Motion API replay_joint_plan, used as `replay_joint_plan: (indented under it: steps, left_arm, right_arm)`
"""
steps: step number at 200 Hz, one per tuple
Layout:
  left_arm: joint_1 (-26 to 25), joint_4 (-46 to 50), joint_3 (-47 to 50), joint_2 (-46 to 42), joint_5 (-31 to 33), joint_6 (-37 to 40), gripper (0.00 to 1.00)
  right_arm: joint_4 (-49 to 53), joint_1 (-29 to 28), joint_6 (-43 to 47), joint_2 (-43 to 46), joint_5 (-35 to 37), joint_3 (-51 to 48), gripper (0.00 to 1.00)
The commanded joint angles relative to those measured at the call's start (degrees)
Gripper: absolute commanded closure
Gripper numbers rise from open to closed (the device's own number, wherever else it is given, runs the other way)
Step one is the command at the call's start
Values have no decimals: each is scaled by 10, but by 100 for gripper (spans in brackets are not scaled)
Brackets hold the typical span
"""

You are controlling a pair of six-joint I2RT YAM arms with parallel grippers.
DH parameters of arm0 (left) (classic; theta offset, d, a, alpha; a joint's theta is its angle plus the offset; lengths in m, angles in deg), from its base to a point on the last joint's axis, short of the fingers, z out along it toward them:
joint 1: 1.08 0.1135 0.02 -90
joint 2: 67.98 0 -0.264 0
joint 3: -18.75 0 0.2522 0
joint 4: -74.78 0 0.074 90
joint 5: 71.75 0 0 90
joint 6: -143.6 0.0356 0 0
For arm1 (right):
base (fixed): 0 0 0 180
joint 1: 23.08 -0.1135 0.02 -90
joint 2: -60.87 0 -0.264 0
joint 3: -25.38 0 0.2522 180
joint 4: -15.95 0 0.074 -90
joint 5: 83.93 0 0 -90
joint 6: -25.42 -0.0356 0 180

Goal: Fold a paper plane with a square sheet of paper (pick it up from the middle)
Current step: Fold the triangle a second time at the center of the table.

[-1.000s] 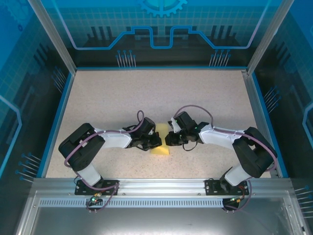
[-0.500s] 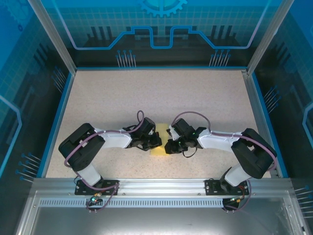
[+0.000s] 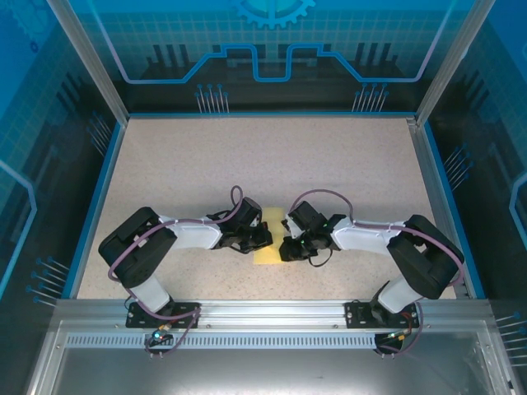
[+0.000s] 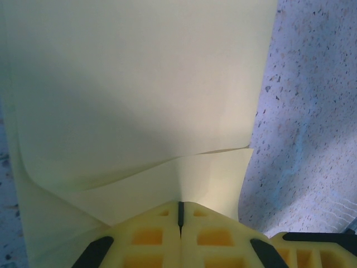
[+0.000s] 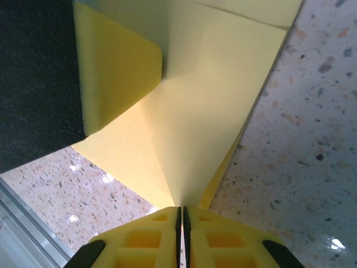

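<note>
The pale-yellow sheet of paper [image 3: 268, 254] sits near the front middle of the speckled desk [image 3: 272, 156], between the two arms, which reach toward each other from either side. The left hand [image 3: 262, 239] meets it from the left and the right hand [image 3: 286, 247] from the right, close together with the paper between them. In the left wrist view the left hand [image 4: 180, 207] has its yellow fingers pressed together on the sheet, which spreads broad and smooth away from them, with one shallow crease running across it. In the right wrist view the right hand [image 5: 179, 212] likewise pinches the paper at an edge. There the sheet shows folded layers, with one flap running down the middle to the fingertips
</note>
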Motion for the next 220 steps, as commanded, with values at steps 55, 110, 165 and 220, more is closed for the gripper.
replay_joint_plan:
  steps: [55,110,165,220]
  left_arm:
    - [-5,58,-1,14,19,-9,97]
    - [-5,59,-3,16,19,-10,97]
    - [-5,64,-3,14,22,-11,97]
    - [-5,65,-6,14,24,-11,97]
  right_arm:
    - [-13,-18,4,32,-8,-15,88]
    - [-40,-26,-1,30,1,-22,88]
    - [-22,-27,-6,-1,29,-12,89]
    - [-10,-27,-4,-4,34,-17,89]
